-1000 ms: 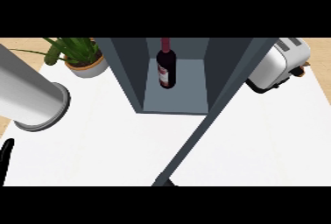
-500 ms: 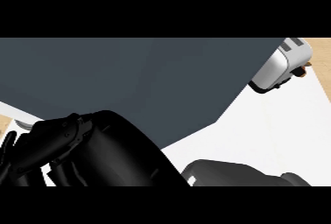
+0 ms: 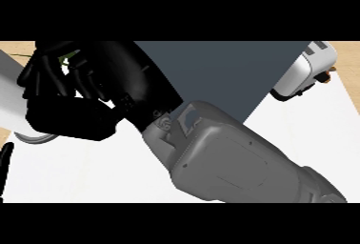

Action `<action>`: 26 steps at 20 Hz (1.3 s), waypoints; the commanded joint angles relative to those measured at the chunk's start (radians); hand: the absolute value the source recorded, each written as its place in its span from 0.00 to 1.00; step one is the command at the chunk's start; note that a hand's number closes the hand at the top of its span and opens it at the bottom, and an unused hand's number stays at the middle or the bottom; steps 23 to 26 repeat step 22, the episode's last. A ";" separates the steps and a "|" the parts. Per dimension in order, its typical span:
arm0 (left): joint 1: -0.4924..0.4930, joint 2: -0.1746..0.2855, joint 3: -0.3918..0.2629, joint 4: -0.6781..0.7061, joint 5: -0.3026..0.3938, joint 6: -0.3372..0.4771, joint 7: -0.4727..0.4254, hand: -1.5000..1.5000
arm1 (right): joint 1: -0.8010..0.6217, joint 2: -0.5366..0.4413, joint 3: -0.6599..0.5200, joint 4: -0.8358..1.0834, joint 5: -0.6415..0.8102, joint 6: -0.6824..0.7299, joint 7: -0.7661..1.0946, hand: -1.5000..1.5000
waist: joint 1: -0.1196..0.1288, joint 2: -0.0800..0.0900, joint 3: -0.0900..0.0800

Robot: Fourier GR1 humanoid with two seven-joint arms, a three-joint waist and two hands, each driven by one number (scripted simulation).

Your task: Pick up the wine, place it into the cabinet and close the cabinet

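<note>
Closing step, I reckon. My right hand is up high with the fingers curled together and nothing clamped in them, and my forearm is sweeping across the counter. Just right of my hand is the flat dark cabinet door, and beyond that, the toaster.

The wine I can't see. It's hidden behind my hand and that door, so I judge it's inside the cabinet.

Next I need to press the door fully home, then pull the arm clear without dragging it open again.

Half a second ago my hand sat low and the door filled the view. Now the hand has climbed and the forearm takes the middle.

My left hand is only a sliver, low and to the left of my right hand, and I can't tell its state.
</note>
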 commanded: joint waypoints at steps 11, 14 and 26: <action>-0.055 -0.035 0.036 0.027 -0.040 -0.011 0.061 0.00 | -0.017 -0.025 -0.163 0.359 -0.007 0.156 -0.255 1.00 | -0.008 0.006 0.001; -0.052 -0.054 0.008 0.044 -0.059 -0.017 0.045 0.00 | -0.022 -0.076 -0.142 0.400 -0.007 0.192 -0.306 1.00 | -0.009 0.011 0.001; -0.053 -0.050 0.038 0.017 -0.049 0.005 0.066 0.00 | -0.093 -0.123 -0.166 0.470 -0.014 0.220 -0.315 1.00 | -0.010 0.008 0.001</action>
